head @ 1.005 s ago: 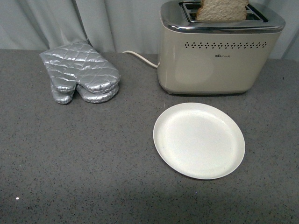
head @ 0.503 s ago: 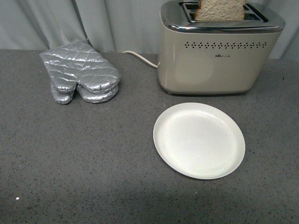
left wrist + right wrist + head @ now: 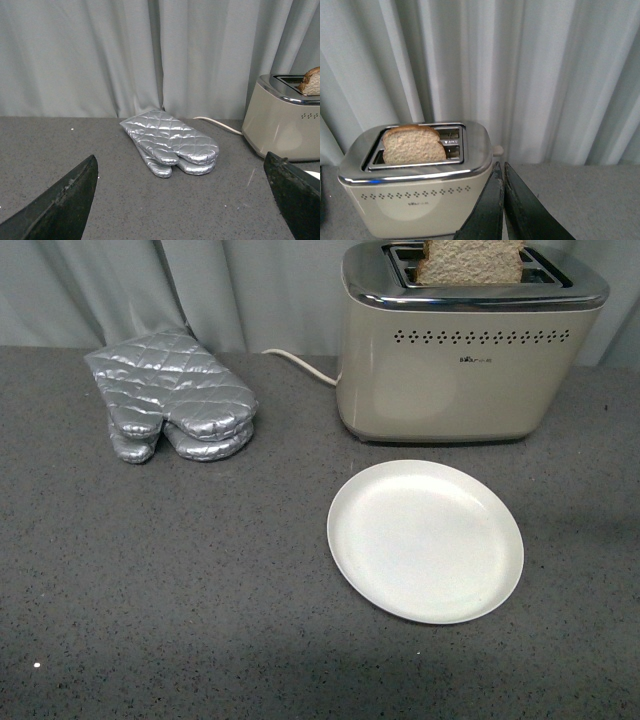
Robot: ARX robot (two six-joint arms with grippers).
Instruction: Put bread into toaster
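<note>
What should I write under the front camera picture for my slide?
A slice of bread stands in the toaster, behind an empty white plate and silver oven mitts.

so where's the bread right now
In the front view the bread stands upright in the front slot of the toaster, far right, behind the empty plate.

Your bread now stands straighter in the toaster than it did a second ago: back then the slice leaned, with its right top corner a little higher and its body spread wider across the slot. It settles upright by the half-second mark and shows no further shift since. In the front view the plate and the toaster's front face sit a hair differently, too slight for you to call a real move.
</note>
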